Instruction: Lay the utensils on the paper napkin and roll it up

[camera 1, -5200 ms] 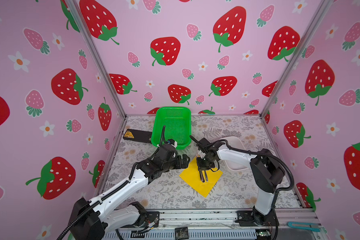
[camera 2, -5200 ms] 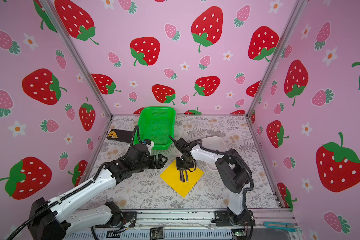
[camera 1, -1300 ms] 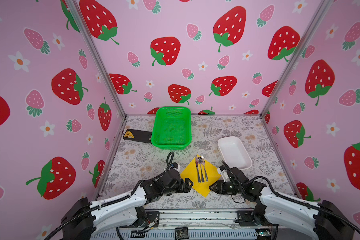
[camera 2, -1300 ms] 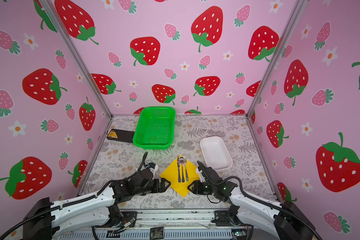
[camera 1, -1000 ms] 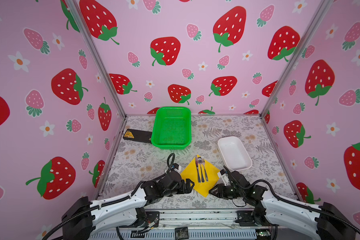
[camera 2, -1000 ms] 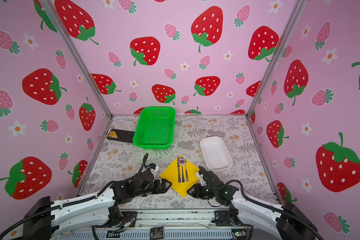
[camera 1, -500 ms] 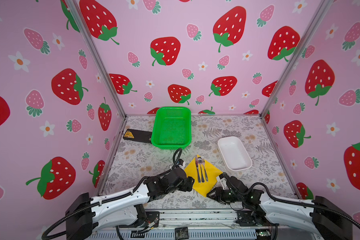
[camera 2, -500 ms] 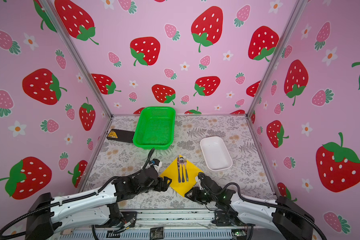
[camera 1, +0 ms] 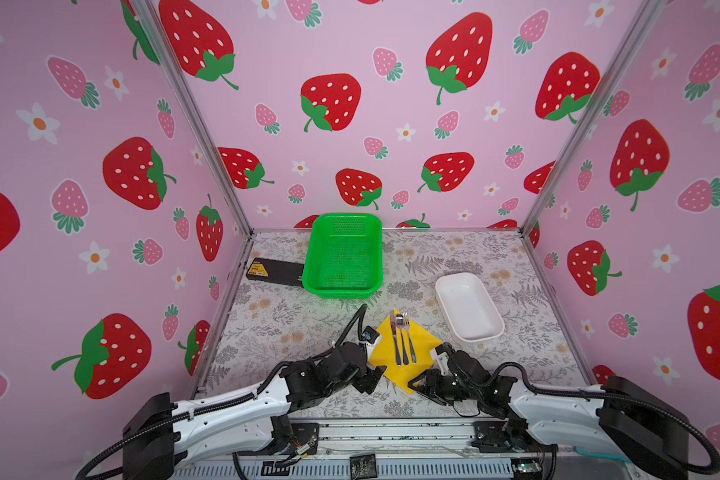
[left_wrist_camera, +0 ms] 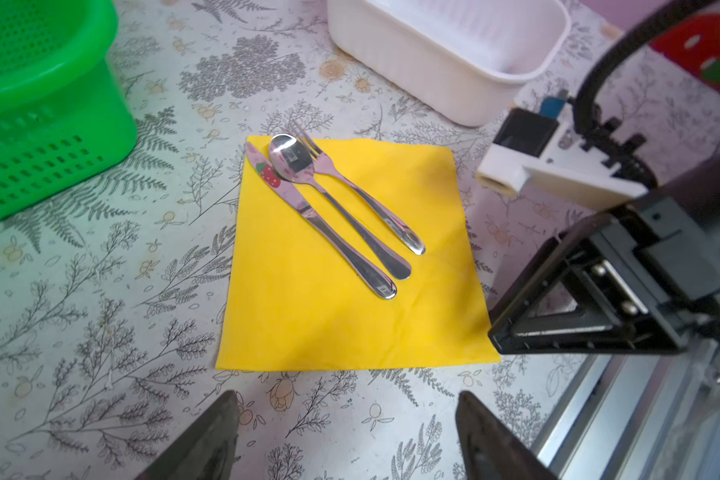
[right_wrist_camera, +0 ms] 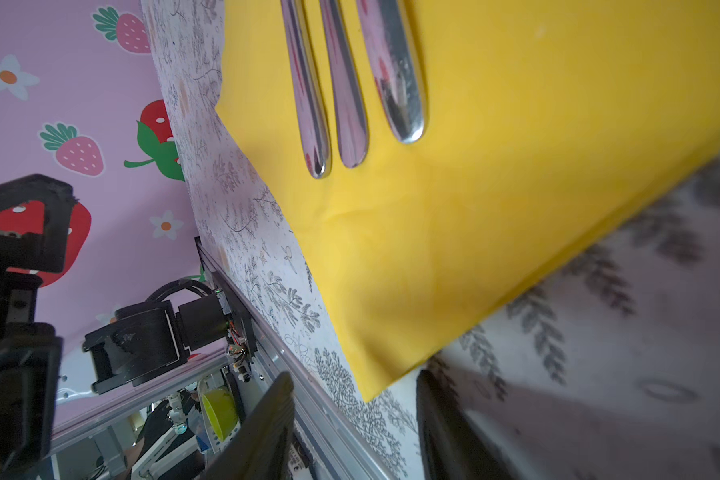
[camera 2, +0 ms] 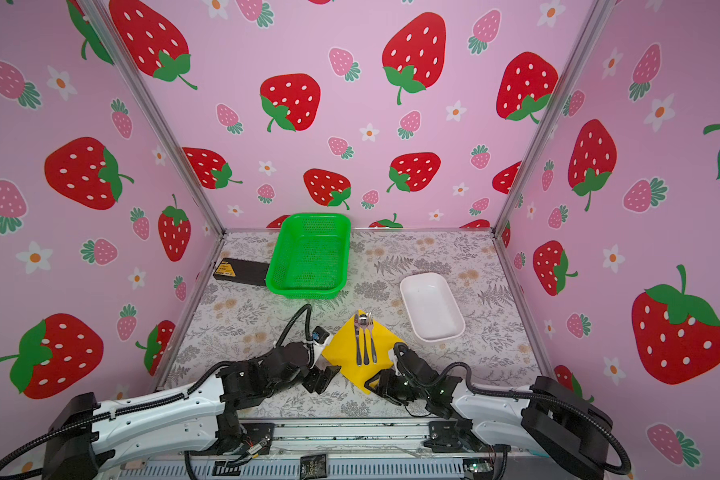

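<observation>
Left gripper (camera 1: 373, 379) and right gripper (camera 1: 417, 384): jaws apart, both empty, the left raised, the right low, at the yellow paper napkin (camera 1: 383, 349) near edges. Knife (left_wrist_camera: 308, 212), spoon (left_wrist_camera: 287, 162), fork (left_wrist_camera: 375, 208) lie side by side on it, so placing looks done. Napkin flat; rolling not begun.

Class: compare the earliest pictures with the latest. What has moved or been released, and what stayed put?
The right gripper left the utensils lying on the paper napkin and drew back to its near corner, open. The left gripper also pulled back toward the near edge, open. Napkin, green basket and white dish stayed put.
</observation>
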